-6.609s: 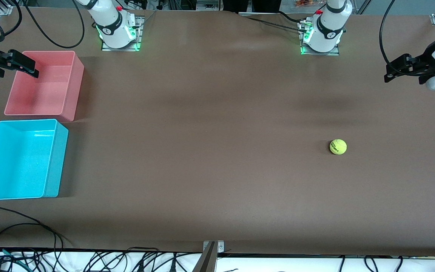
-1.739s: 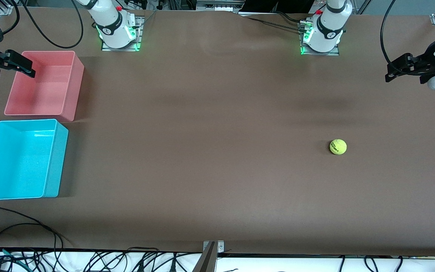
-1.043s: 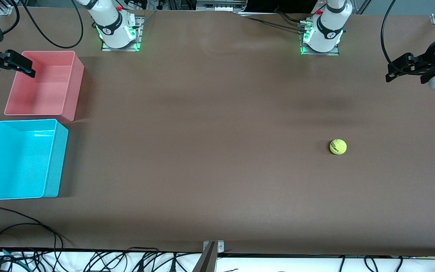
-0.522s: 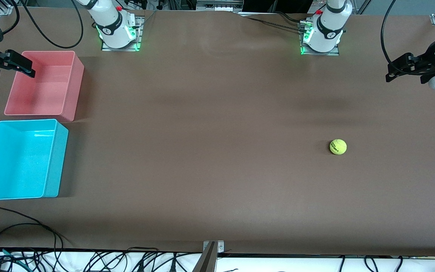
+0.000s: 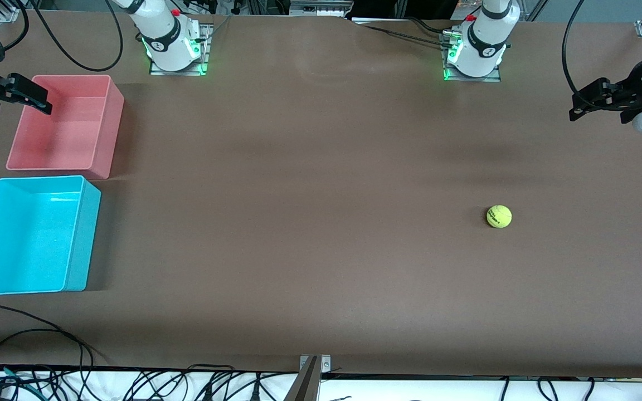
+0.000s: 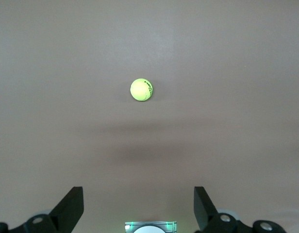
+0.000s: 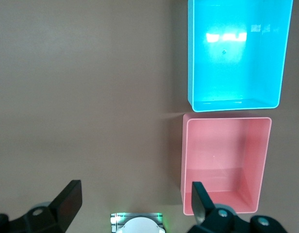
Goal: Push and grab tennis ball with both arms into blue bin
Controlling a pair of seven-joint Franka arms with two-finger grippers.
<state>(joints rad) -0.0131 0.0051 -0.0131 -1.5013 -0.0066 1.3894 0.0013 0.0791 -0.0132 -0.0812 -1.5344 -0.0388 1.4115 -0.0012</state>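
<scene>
Tennis ball (image 5: 499, 216) sits alone on the surface (image 5: 321, 223); left hand (image 5: 577, 106) and right hand (image 5: 42, 103) (both spread wide, empty) hang high at opposite ends.

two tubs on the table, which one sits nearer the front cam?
The bright cyan rectangular plastic tub. It lies lower in the front view than the pink plastic tub beside it; both stand toward the right arm's end of the table.

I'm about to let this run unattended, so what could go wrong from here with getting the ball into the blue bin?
1. The tennis ball lies loose at the left arm's end of the table, the blue bin at the right arm's end; an off-centre push could roll it astray.
2. The pink bin sits right beside the blue bin, so a drop could land in it.
3. Both hands, left hand and right hand, hang open, away from the ball.
</scene>
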